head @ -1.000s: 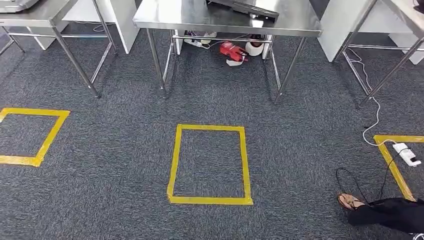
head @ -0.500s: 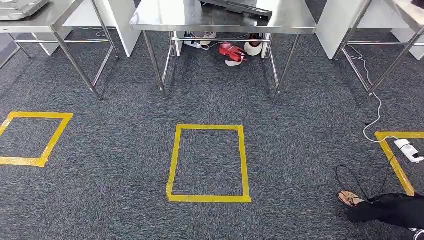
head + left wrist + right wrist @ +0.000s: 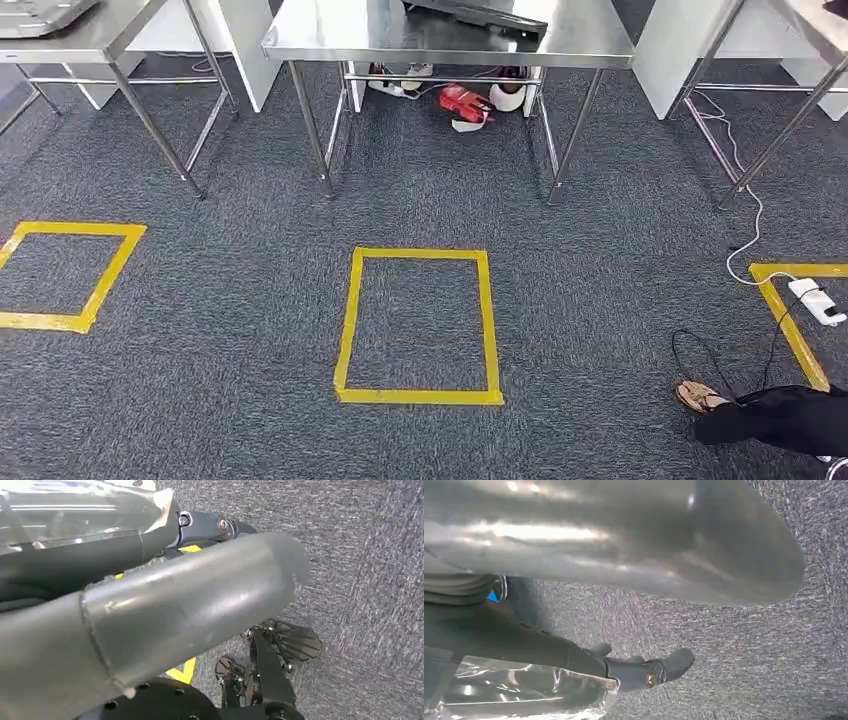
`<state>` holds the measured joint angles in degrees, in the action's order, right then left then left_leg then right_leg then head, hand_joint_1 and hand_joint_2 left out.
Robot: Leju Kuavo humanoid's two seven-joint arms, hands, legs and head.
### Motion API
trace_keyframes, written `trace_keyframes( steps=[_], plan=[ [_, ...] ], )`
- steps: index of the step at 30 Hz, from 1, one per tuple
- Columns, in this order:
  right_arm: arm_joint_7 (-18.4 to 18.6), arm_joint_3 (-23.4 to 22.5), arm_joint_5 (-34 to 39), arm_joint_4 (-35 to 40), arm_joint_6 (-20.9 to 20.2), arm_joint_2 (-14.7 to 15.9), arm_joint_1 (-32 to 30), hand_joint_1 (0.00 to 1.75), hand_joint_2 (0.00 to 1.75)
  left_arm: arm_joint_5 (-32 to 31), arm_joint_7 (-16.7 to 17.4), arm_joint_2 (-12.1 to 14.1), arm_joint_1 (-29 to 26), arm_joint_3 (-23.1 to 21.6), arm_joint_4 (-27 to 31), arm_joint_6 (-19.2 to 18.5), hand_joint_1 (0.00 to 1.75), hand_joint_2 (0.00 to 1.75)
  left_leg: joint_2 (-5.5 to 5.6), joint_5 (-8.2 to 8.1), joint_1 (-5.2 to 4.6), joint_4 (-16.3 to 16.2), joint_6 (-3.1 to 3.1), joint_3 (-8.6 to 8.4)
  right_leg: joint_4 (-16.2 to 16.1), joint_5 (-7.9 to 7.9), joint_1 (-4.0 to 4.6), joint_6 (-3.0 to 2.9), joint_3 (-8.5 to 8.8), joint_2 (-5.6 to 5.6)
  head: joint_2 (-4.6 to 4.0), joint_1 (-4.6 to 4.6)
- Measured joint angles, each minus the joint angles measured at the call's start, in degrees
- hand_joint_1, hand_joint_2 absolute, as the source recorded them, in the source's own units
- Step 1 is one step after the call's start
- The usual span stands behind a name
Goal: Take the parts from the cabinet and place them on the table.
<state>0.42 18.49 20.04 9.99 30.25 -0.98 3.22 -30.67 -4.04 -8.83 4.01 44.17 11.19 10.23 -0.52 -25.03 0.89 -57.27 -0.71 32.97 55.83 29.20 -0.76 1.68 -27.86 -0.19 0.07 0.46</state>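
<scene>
Each robot hand, left (image 3: pixel 165 605) and right (image 3: pixel 589 555), is empty while facing the counter (image 3: pixel 450 45) at twelve o'clock, likely needing a walk forward.

Person (image 3: pixel 775 420) cut off at edge

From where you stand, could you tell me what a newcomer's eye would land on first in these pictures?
The yellow tape rectangle on the grey carpet, straight ahead in the head view, stands out most. Beyond it stands a stainless steel table with a red object on the floor beneath. At the lower right, a person's sandalled foot rests near a white power strip.
</scene>
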Motion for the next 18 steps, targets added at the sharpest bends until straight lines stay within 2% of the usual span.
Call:
trace_keyframes(
  steps=[3, 4, 5, 6, 7, 8, 9, 10, 11, 12, 13, 14, 15, 16, 17, 18],
  plan=[
    [0.09, 0.02, -0.02, 0.00, 0.11, -0.07, 0.01, 0.00, 0.00, -0.18, 0.02, 0.00, -0.01, 0.00, 0.00, -0.11, 0.00, 0.00, 0.02, -0.05, -0.05, -0.20, -0.15, 0.27, -0.05, -0.05, -0.04, 0.08, -0.10, -0.05, -0.02, 0.04],
    [0.15, 0.02, -0.02, 0.00, 0.15, -0.09, 0.04, 0.00, 0.00, -0.17, 0.04, 0.00, -0.01, 0.00, 0.00, -0.15, 0.00, 0.00, 0.07, -0.07, -0.18, -0.13, -0.30, 0.39, -0.22, -0.14, -0.02, 0.22, -0.03, -0.17, -0.02, 0.09],
    [0.15, 0.02, -0.02, 0.00, 0.17, -0.07, 0.07, 0.00, 0.00, -0.17, 0.04, -0.07, -0.01, 0.00, 0.00, -0.15, 0.00, 0.00, 0.21, 0.27, -0.16, 0.54, -0.73, 0.24, -0.48, -0.28, 0.45, 0.51, 0.14, -0.38, -0.02, 0.02],
    [0.15, 0.02, -0.02, 0.00, 0.24, 0.02, 0.03, 0.00, 0.00, -0.17, 0.09, -0.28, 0.01, -0.02, -0.02, -0.22, 0.00, 0.00, 0.18, 1.07, 0.68, 1.68, -0.95, -0.33, 0.31, 0.31, 0.25, 0.58, 0.17, -0.38, 0.00, 0.11],
    [0.15, 0.02, -0.04, 0.00, 0.28, 0.22, 0.04, 0.00, 0.00, -0.20, 0.13, -0.39, 0.02, 0.00, 0.00, -0.35, 0.00, 0.00, 0.34, 1.36, 0.68, 2.04, -1.23, -0.26, 2.01, 1.79, 0.21, 0.41, -0.82, -0.21, 0.00, 0.20],
    [0.17, 0.02, -0.04, 0.00, 0.31, 0.04, -0.01, 0.00, 0.00, -0.20, 0.24, -0.35, 0.03, 0.00, 0.00, -0.37, 0.00, 0.00, 0.37, 1.53, 0.75, 2.04, -1.37, 0.03, 5.58, 4.04, -0.01, 0.16, -2.67, -0.16, -0.02, 0.33],
    [0.17, 0.04, -0.04, 0.00, 0.31, 0.07, 0.00, 0.00, 0.00, -0.20, 0.28, -0.37, 0.02, 0.00, 0.00, -0.37, 0.00, 0.00, 0.58, 1.69, 0.79, 2.03, -1.28, 0.38, 10.69, 6.51, -0.24, 0.09, -5.07, -0.07, -0.02, 0.39],
    [0.17, 0.04, -0.04, 0.00, 0.33, 0.13, 0.01, 0.00, 0.00, -0.20, 0.37, -0.39, -0.03, 0.00, -0.02, -0.39, 0.00, 0.00, 0.84, 1.88, 0.79, 2.00, -1.11, 0.72, 15.07, 8.19, -0.44, 0.28, -7.02, -0.05, -0.02, 0.33],
    [0.20, 0.04, -0.04, 0.00, 0.33, 0.15, 0.01, 0.00, 0.00, -0.20, 0.39, -0.39, -0.10, 0.00, -0.02, -0.39, 0.00, 0.00, 1.16, 2.10, 0.87, 1.93, -0.87, 1.06, 17.71, 8.78, -0.72, 0.84, -8.14, -0.05, -0.02, 0.35],
    [0.20, 0.04, -0.04, 0.00, 0.33, 0.26, -0.03, 0.00, 0.00, -0.20, 0.39, -0.46, -0.15, 0.00, -0.02, -0.44, 0.00, 0.00, 1.65, 2.32, 1.08, 1.91, -0.54, 1.31, 16.95, 8.15, -1.07, 1.59, -7.56, -0.05, -0.02, 0.33],
    [0.26, 0.04, 0.00, -0.02, 0.33, 0.31, -0.12, 0.00, 0.00, -0.20, 0.39, -0.52, -0.15, 0.00, -0.02, -0.50, 0.00, 0.00, 2.16, 2.54, 1.41, 1.79, -0.17, 1.55, 13.25, 6.48, -1.49, 2.59, -5.46, -0.02, -0.02, 0.35],
    [0.31, 0.04, 0.00, -0.02, 0.33, 0.33, -0.14, 0.00, 0.00, -0.20, 0.39, -0.63, -0.14, 0.00, -0.02, -0.50, 0.00, 0.00, 2.71, 2.72, 1.81, 1.56, 0.24, 1.86, 7.80, 4.40, -1.91, 3.59, -2.52, 0.14, -0.02, 0.37],
    [0.33, 0.04, -0.02, -0.02, 0.33, 0.37, -0.10, 0.00, 0.00, -0.20, 0.39, -0.66, -0.11, 0.00, -0.02, -0.50, 0.00, 0.00, 3.20, 2.80, 2.16, 1.01, 0.87, 2.34, 1.74, 2.51, -2.53, 4.53, 0.82, 1.00, -0.02, 0.39],
    [0.37, 0.04, -0.02, -0.02, 0.33, 0.20, 0.00, 0.00, 0.00, -0.20, 0.39, -0.44, -0.12, 0.00, 0.02, -0.50, 0.00, 0.00, 3.63, 2.83, 1.89, 0.56, 1.61, 2.55, 1.09, 2.44, -2.41, 4.61, 1.11, 2.32, 0.00, 0.57],
    [0.37, 0.04, -0.02, -0.02, 0.35, 0.04, 0.03, 0.00, 0.00, -0.20, 0.44, -0.39, -0.10, 0.00, 0.00, -0.48, 0.00, 0.00, 3.82, 2.59, 1.69, 0.12, 2.15, 2.65, 0.59, 1.87, -1.70, 3.39, 0.46, 2.15, -0.02, 1.10],
    [0.37, 0.07, -0.11, -0.02, 0.37, 0.07, -0.02, 0.00, 0.00, -0.20, 0.39, -0.39, -0.17, 0.00, 0.00, -0.44, 0.00, 0.00, 3.98, 2.73, 1.54, 0.48, 2.26, 2.74, 1.07, 1.78, -1.78, 2.09, 0.43, 1.83, -0.02, 0.46]
  ],
)
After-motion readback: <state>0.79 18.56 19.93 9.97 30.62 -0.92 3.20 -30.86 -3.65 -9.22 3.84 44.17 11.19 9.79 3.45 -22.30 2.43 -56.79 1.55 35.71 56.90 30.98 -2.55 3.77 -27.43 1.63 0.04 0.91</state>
